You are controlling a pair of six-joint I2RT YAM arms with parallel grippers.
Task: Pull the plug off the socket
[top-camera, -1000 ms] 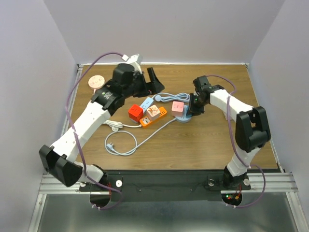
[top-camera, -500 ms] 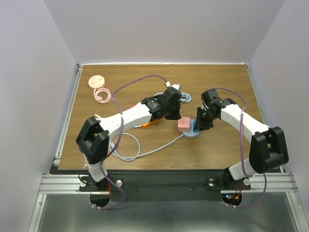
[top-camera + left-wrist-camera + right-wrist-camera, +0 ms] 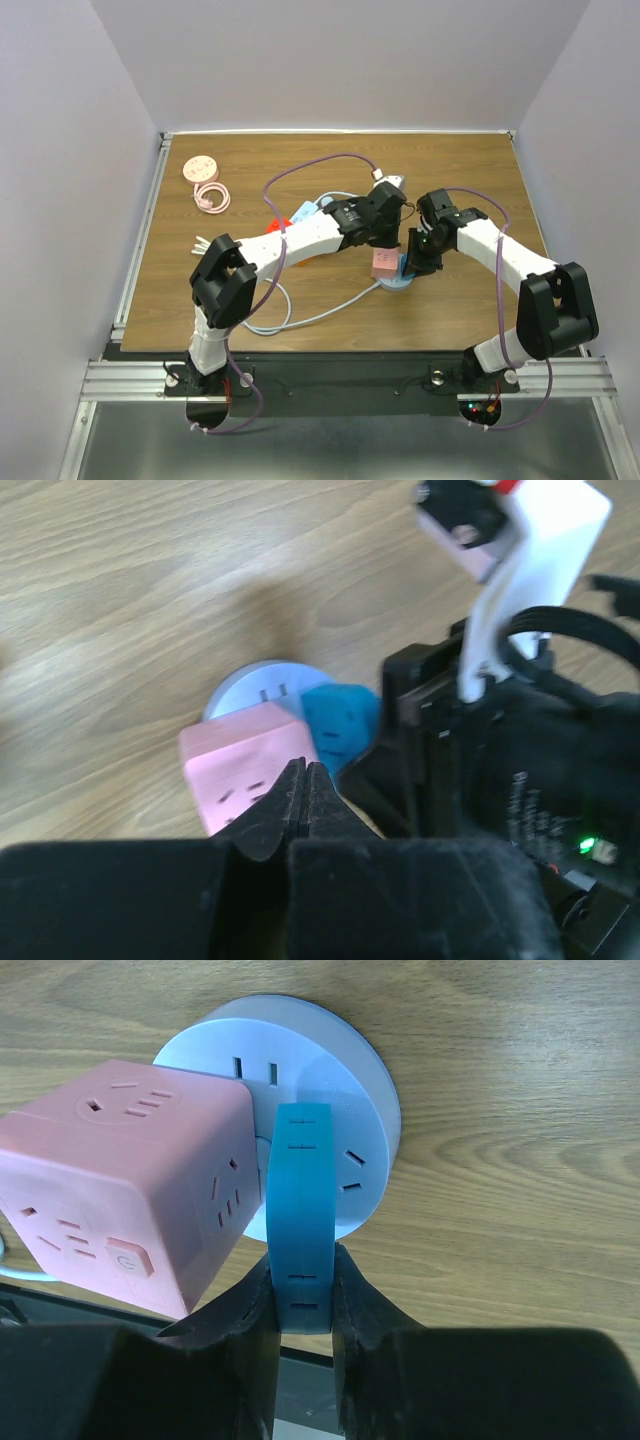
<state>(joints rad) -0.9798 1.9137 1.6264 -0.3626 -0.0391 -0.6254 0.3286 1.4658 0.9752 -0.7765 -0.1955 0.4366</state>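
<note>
At the table's [image 3: 470,190] middle, in the top view, the pink cube plug [image 3: 384,264] is being borne by the round socket [image 3: 402,284], flanked by the left gripper [image 3: 384,240] and the right gripper [image 3: 416,262]. In the left wrist view, the jaws are being pressed together, empty, over the cube's upper edge. In the right wrist view, a blue upright piece [image 3: 300,1180] is being clamped, seemingly to brace the socket. The pull is judged not yet begun: the left jaws need to be opened astride the cube. The cube is being seen tilted, one side toward the blue piece, and no long axis is evident.

Pink cube [image 3: 120,1180]; blue adapter [image 3: 300,1210]; pale-blue disc [image 3: 330,1070]
</note>
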